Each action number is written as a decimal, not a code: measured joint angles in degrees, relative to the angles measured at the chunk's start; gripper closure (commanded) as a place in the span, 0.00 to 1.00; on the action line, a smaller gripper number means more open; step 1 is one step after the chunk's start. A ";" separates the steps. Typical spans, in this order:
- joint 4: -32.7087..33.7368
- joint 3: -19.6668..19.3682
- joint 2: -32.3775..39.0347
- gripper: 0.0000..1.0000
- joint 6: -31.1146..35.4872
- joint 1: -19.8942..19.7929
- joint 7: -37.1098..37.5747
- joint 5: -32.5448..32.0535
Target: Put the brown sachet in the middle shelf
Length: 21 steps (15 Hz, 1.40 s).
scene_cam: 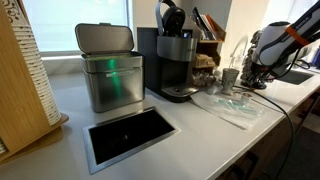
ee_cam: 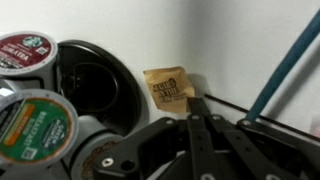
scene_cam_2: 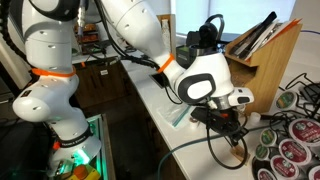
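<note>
The wrist view shows the brown sachet [ee_cam: 167, 88], held a little above the white counter [ee_cam: 250, 40] just beside the pod carousel [ee_cam: 95, 85], which holds coffee pods [ee_cam: 20, 50]. The gripper [ee_cam: 191, 112] has its fingers pressed together, with the tips pinching the sachet's lower edge. In an exterior view, the middle shelf [scene_cam: 207, 50] of the wooden rack stands right beside the coffee machine [scene_cam: 175, 60].

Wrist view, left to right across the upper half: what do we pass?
Red-topped coffee pod → empty black carousel slot → brown sachet → slanted blue strip. The orange-and-green pod and the gripper overlap these, so they are left out.
</note>
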 measured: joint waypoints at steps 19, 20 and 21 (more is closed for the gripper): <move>-13.32 -0.26 -22.35 1.00 4.53 -0.99 -11.71 2.14; -13.32 -0.27 -23.24 1.00 4.67 -0.97 -13.02 2.78; -13.32 -0.27 -24.07 1.00 4.68 -0.87 -14.67 3.81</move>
